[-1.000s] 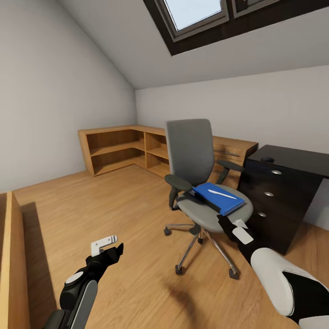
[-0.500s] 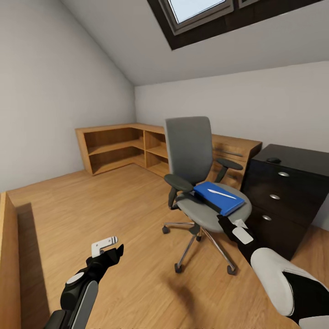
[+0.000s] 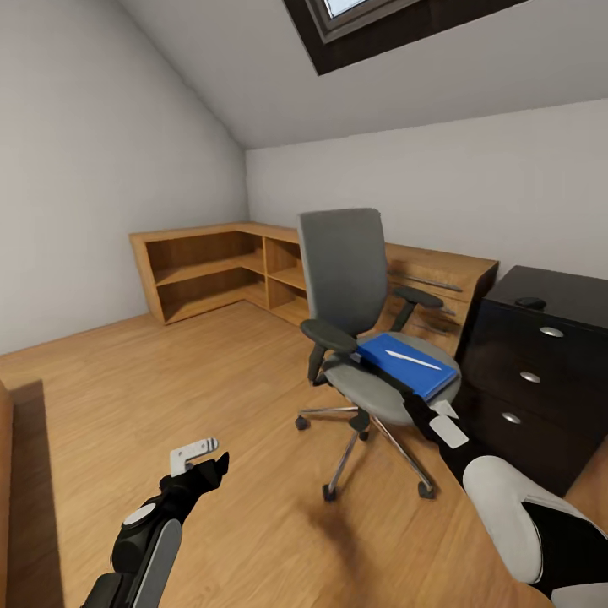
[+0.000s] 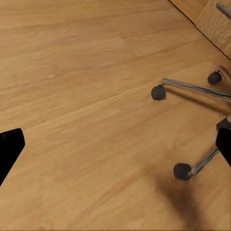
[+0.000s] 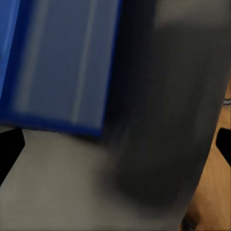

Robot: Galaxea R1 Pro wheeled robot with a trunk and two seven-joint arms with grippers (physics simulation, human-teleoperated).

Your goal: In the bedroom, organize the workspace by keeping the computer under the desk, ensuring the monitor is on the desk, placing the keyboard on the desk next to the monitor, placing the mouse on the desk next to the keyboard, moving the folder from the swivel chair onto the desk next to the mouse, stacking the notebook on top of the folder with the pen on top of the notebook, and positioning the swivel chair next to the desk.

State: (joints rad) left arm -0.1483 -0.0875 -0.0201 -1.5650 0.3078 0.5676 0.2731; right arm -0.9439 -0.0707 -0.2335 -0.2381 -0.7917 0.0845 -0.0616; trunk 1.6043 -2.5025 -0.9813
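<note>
The grey swivel chair point(image 3: 344, 279) stands mid-room beside the black drawer end of the desk point(image 3: 540, 371). A blue folder point(image 3: 397, 367) lies on its seat with the white pen point(image 3: 412, 360) on top. A dark strip runs along the folder's near edge; I cannot tell if it is the notebook. The small dark mouse point(image 3: 530, 301) sits on the desk top. My right gripper point(image 3: 420, 411) is open at the seat's front edge, its wrist view close on the folder point(image 5: 57, 62). My left gripper point(image 3: 207, 463) hangs open over the floor. Computer, monitor and keyboard are out of view.
A low oak shelf unit point(image 3: 211, 266) runs along the far corner behind the chair. The chair's chrome base and castors point(image 4: 159, 92) spread over the plank floor near my left gripper. Open floor point(image 3: 169, 371) lies to the left.
The whole view has shifted: the camera has moved closer and the drawer unit sits further right in the picture. Both arms hold the same pose, and the folder and pen have shifted a little to the right on the seat.
</note>
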